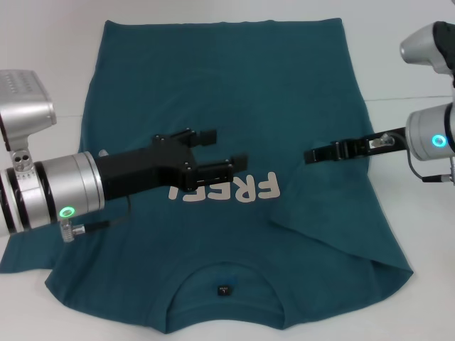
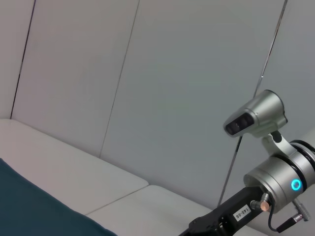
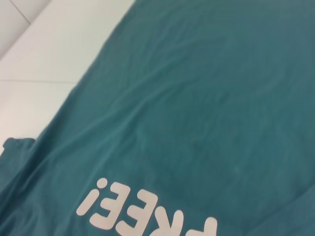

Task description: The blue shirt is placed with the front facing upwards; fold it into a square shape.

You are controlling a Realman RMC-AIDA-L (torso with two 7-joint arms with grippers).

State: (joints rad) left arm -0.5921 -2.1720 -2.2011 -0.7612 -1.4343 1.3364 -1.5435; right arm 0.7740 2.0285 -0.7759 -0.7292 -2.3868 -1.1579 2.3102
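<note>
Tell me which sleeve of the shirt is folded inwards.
The sleeve on the robot's right, folded over the blue shirt near the right gripper; the left sleeve lies spread flat, away from the open left gripper.

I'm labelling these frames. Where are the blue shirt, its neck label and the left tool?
blue shirt (image 1: pixel 234 92): head view, plain back-end fabric.
neck label (image 1: pixel 224 290): head view, black tag.
left tool (image 1: pixel 220 151): head view, above the shirt.

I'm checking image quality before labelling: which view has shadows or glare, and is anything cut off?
Head view: even light, soft shadows under the left gripper and right gripper on the blue shirt, no glare; its collar edge is fully in frame. Left wrist view: mostly wall, just a shirt corner. Right wrist view: the FREE! print is cropped.
</note>
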